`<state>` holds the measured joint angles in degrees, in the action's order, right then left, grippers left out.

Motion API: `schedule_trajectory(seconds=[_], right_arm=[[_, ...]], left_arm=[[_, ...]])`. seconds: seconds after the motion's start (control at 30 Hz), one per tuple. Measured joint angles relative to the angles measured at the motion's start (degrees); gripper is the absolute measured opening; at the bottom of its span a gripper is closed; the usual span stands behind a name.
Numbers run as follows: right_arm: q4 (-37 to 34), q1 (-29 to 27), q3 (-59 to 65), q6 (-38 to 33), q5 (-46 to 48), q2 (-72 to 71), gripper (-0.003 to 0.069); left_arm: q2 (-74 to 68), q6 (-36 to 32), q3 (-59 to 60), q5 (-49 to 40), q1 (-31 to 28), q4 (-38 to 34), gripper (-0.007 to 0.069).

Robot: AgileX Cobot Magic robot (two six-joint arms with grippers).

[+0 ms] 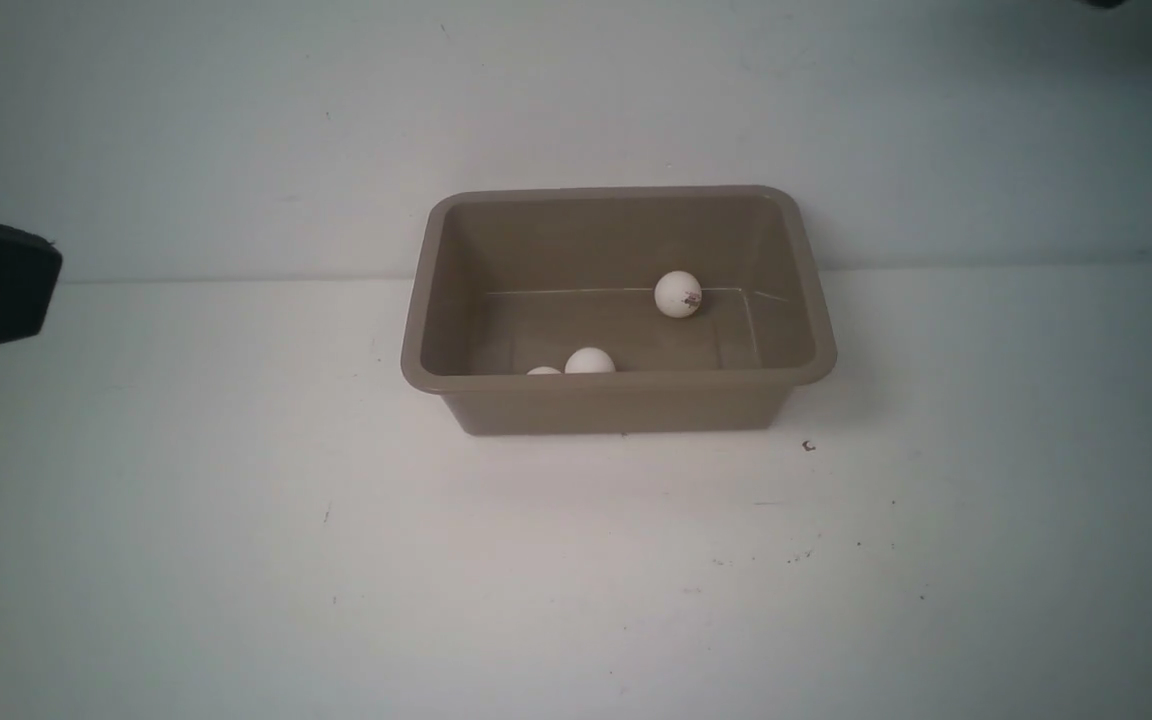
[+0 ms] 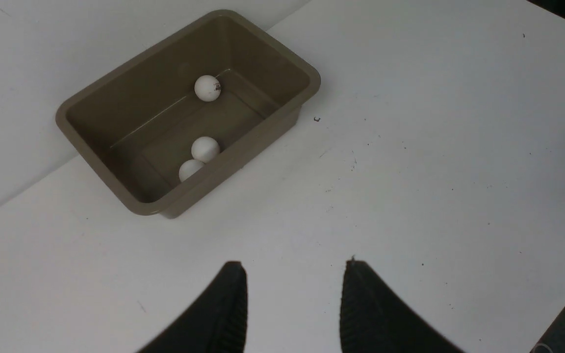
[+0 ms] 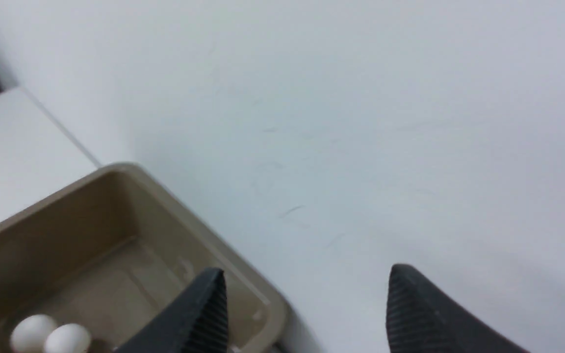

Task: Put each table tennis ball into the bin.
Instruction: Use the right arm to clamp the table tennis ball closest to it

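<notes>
Three balls (image 2: 207, 88) are located inside the bin (image 1: 619, 402). The left gripper (image 2: 293, 267) has its jaws parted. The right gripper (image 3: 307, 272), in a somewhat blurred view, appears likewise spread, gripping nothing.

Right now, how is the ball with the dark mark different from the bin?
The ball is small, but the bin is much bigger. The ball is round all over, while the bin is a box with rounded corners. The ball is white with a dark mark; the bin is brown.

Neither one is in a claw: the bin sits on the table, and the ball is inside the bin.
</notes>
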<state>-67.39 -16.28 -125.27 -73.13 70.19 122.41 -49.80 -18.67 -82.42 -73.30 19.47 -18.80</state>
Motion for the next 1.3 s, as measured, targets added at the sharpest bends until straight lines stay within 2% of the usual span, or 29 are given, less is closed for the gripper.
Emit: schedule_trajectory(seconds=[0.17,0.43,0.57,0.97,1.3], right_arm=[[-1.1,-2.7,0.0,-3.0,-0.1,1.9,0.0389],[6.8,0.8,0.1,-3.0,0.1,9.4,0.0388],[7.6,1.1,1.5,-3.4,0.1,10.5,0.0388],[5.2,3.5,18.3,-16.3,-0.8,10.8,0.0388],[5.1,9.8,19.0,-23.1,-1.0,10.8,0.034]], left_arm=[[0.0,0.0,0.0,0.0,0.0,0.1,0.0247],[0.0,0.0,0.0,0.0,0.0,1.8,0.0247],[-0.3,0.0,0.0,0.0,0.0,2.0,0.0247],[-5.7,-0.9,0.0,0.5,0.0,3.3,0.0247],[-7.0,-5.4,0.0,6.9,0.0,-0.7,0.0247]])
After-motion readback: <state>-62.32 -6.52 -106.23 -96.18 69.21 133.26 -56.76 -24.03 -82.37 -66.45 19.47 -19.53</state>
